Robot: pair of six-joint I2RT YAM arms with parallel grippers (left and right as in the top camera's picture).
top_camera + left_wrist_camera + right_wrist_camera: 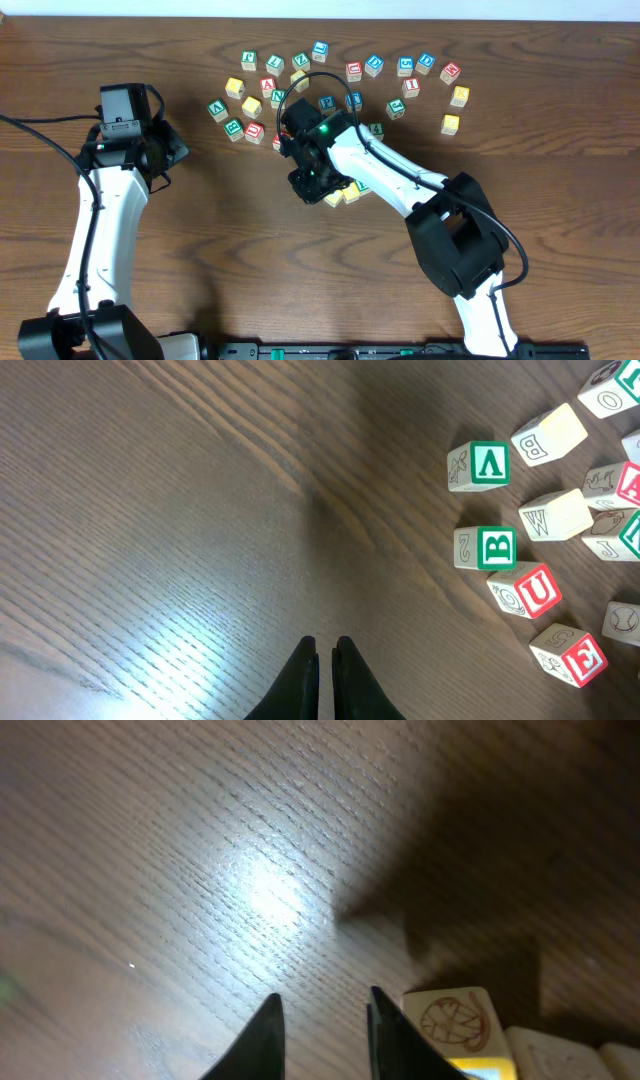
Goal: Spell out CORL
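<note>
Dark wood surface (200, 250) carries most of the letter blocks (373, 66) loose in an arc at its far side, and no C-O-R-L row shows, so I judge the spelling barely begun. Only a small cluster (350, 192) lies nearer the middle, letters unreadable, just beside the right pincer (322, 1005), which is spread and empty. Well apart, the left pincer (325, 645) hangs pressed together over bare wood.
</note>
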